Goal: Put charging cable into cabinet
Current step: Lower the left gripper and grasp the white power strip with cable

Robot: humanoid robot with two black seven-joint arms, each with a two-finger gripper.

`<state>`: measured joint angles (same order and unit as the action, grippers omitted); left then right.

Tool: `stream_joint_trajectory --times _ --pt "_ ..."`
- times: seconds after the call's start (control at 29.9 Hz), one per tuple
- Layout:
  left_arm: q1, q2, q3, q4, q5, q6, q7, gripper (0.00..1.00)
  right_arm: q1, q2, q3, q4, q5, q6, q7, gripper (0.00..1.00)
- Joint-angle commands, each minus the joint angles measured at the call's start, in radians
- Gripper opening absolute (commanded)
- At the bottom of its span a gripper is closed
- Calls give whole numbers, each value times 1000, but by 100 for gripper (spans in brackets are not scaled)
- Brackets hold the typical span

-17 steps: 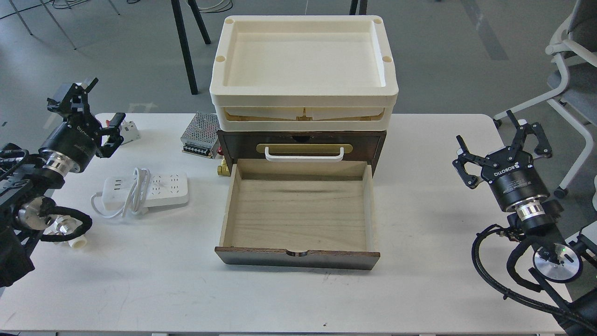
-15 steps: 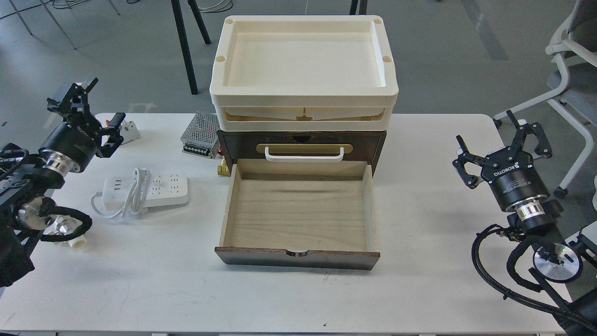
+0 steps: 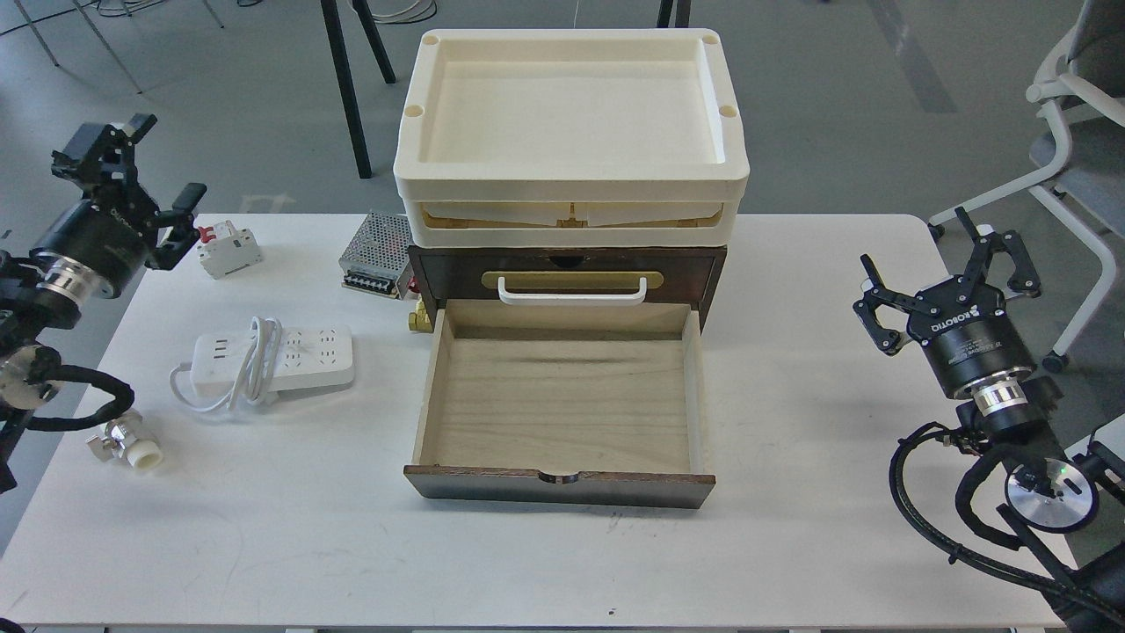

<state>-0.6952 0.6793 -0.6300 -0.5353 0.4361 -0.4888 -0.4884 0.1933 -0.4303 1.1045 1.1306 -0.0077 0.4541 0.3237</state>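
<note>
Nothing placed yet. Charging cable (image 3: 268, 362) flat on the table (image 3: 791, 545), left of the cabinet (image 3: 567, 272) and well apart from it, cord looped round its middle, touched by neither claw. Lower drawer (image 3: 562, 404) of the cabinet pulled fully out toward the near table edge, bare inside, ready to receive. Judged at the very start: opening done, pick-up, carry and drop all left, perhaps closing after.

Left gripper (image 3: 123, 189) up beyond the far-left corner, left of the cabinet and behind the cable, fingers spread, empty. Right gripper (image 3: 945, 264) right of the cabinet, well apart, fingers spread, empty.

Open table between cable and drawer's left wall; no obstacle on that path. Circuit breaker (image 3: 228, 249) and perforated power supply (image 3: 378, 255) behind the cable, left of the cabinet, clear of a straight carry. Small pipe fitting (image 3: 132, 446) near the left table edge. Drawer walls low, so a modest lift probably enough; cream trays (image 3: 571, 141) overhanging only the cabinet's back part.
</note>
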Motion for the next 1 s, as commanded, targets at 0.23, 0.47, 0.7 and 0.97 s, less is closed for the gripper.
stream_joint_trajectory --times 0.23,0.47,0.7,0.97 --pt "-142 118 1 -15 740 0 0 96 0 1 -2 1 0 0 0 99" --pt "-145 170 41 -273 1140 47 0 96 0 -1 -2 1 0 0 0 99" --pt "-142 190 223 -373 1365 248 0 96 0 -1 -2 1 0 2 0 99" --pt "-135 97 472 -278 1423 482 0 94 -2 -1 0 1 2 2 0 99"
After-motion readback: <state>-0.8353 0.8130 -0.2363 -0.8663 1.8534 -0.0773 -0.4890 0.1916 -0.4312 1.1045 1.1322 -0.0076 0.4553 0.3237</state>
